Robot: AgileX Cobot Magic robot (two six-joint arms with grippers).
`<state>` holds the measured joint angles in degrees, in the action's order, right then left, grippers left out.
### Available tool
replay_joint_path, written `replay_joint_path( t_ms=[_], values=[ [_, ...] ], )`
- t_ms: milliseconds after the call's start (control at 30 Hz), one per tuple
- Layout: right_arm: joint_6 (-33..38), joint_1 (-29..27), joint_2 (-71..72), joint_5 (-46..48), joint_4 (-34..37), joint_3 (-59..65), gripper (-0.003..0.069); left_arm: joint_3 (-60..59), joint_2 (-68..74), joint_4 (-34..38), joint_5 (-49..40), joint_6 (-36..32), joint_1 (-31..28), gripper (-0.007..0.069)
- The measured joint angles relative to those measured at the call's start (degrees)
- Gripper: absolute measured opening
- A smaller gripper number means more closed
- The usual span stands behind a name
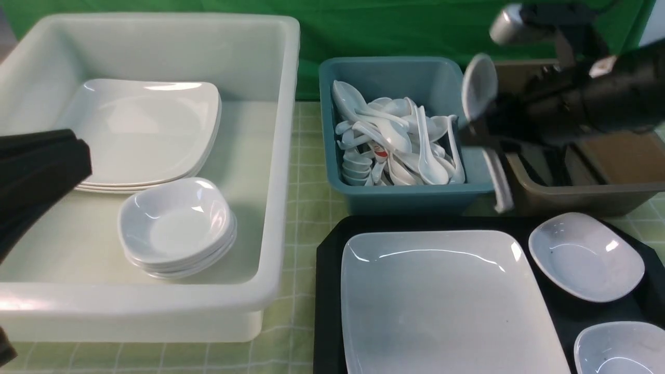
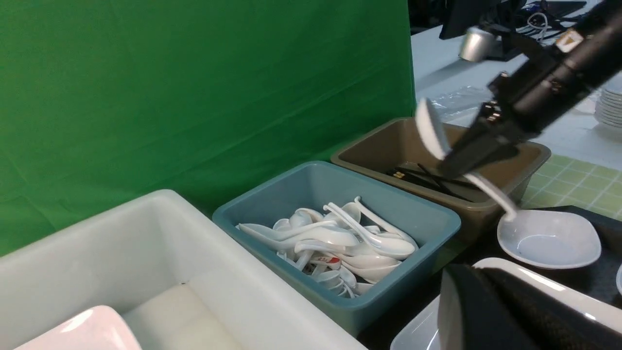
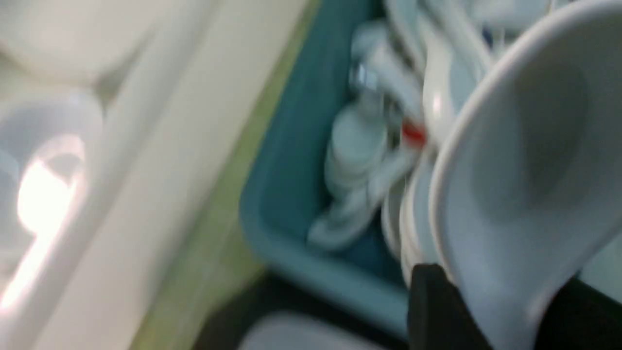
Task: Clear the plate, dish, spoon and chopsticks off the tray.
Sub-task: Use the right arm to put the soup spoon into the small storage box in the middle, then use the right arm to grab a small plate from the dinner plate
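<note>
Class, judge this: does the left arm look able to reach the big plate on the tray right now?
Probably yes. The plate lies bare on the tray, and the right gripper holds its spoon farther back. The left arm must cross the white tub's wall.

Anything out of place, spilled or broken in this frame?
Nothing is spilled or damaged. The only item not at rest is the spoon, clamped in the right gripper with its bowl up and handle hanging down, in the air near where the teal tub meets the brown tub. The plate lies flat on the tray.
</note>
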<state>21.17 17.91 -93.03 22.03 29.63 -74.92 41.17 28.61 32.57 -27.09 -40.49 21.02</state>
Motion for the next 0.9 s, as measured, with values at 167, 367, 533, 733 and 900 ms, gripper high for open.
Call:
replay_joint_path(
  t_ms=[167,367,533,733,900],
  values=[
    [-0.47,-0.59,-14.17,-10.34,2.81,-8.75,0.0248,0.0,0.0,0.0,0.0,0.0,0.0,0.0023],
    [-0.79,-1.84,-22.98,-3.25,1.81,-15.69,0.0424,0.0,0.0,-1.48,-0.49,0.0,0.0,0.0023],
    [-3.43,-1.79,-19.24,3.62,-5.37,-16.24,0.0443,0.0,0.0,-3.25,-1.13,0.0,0.0,0.0023],
    [-16.01,3.27,-4.76,30.05,-31.84,-12.57,0.0354,0.0,0.0,-4.55,-2.14,0.0,0.0,0.0023],
    [-21.76,11.32,7.03,44.45,-42.11,2.78,0.0356,0.0,0.0,-4.68,-2.35,0.0,0.0,0.0023]
  ],
)
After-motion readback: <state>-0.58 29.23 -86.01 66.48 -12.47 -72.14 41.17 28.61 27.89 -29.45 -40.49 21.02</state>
